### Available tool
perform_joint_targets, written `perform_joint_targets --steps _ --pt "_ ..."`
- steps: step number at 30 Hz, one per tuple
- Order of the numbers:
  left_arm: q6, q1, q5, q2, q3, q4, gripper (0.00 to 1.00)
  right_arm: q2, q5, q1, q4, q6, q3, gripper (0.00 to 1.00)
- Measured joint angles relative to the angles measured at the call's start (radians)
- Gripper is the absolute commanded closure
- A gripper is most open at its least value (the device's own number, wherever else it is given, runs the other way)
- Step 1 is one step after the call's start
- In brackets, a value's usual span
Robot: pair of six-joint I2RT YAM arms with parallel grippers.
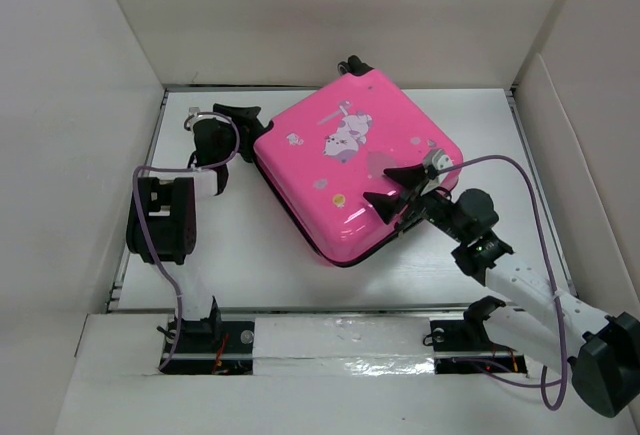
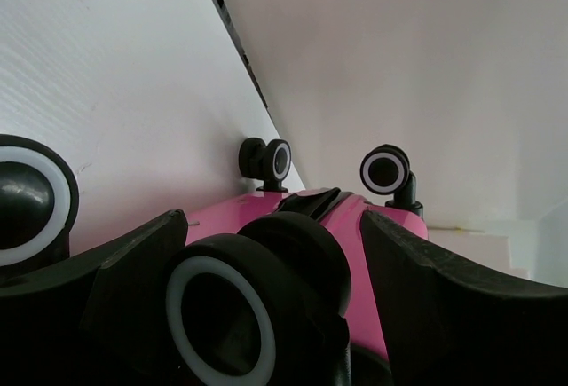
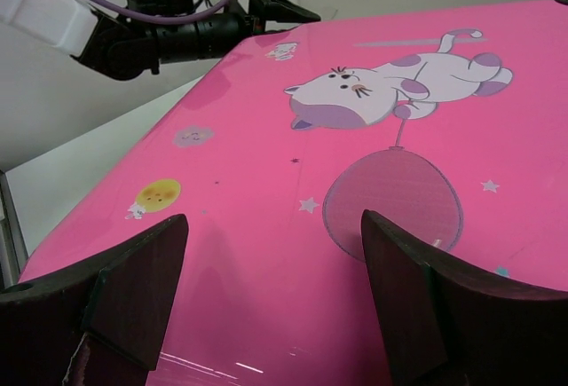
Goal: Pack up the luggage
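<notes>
left gripper (image 1: 254, 121) (image 2: 275, 290) is spread, its fingers either side of a black suitcase wheel (image 2: 222, 315) at the left corner of the case, with pink showing between the wheel and the right finger; whether the left finger touches the wheel is hard to make out. right gripper (image 1: 379, 184) (image 3: 275, 302) is spread too, gripping nothing, hanging low over the lid near its front-right edge. the pink hard-shell suitcase (image 1: 335, 160) (image 2: 355, 240) (image 3: 257, 191) lies flat and shut on the white table (image 1: 250, 255), turned diagonally, toward the far right of the surface; its inside is hidden. the lid shows a cartoon cat (image 3: 390, 89) on a balloon (image 3: 390, 200). in the left wrist view the nearest wheel is cut off by the bottom edge, another wheel (image 2: 27, 200) by the left edge, and two far wheels (image 2: 388, 170) stand clear at the other corner; from above only that far corner's wheels (image 1: 350, 61) peek out. the left arm (image 1: 165, 220) rises from its base, folds at the elbow and reaches toward the back, wrist turned right toward the case. the right arm (image 1: 520, 280) runs out to an elbow near the frame's right edge, then doubles back up and left to the lid. a purple cable (image 1: 520, 170) loops beside it. white walls (image 1: 60, 105) close in the table.
</notes>
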Motion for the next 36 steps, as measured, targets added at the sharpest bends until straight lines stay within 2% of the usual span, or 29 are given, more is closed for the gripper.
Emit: perform_joint_targets --steps 8,15,20,25,36 --pt "0.018 0.003 0.004 -0.058 0.006 -0.13 0.25 0.005 0.005 0.008 -0.005 -0.01 0.006 0.15" --pt "0.066 0.006 0.017 -0.077 0.085 -0.256 0.25 0.004 0.007 0.016 -0.01 -0.012 0.006 0.11" --pt "0.08 0.015 0.018 -0.146 0.134 -0.256 0.27 0.001 0.008 0.021 -0.013 -0.013 0.007 0.11" --pt "0.08 0.012 0.034 -0.164 0.192 -0.242 0.34 0.0 0.013 0.021 -0.006 -0.013 0.013 0.11" --pt "0.118 0.012 -0.003 -0.256 0.116 -0.319 0.34 -0.01 0.018 0.028 -0.023 -0.01 0.014 0.11"
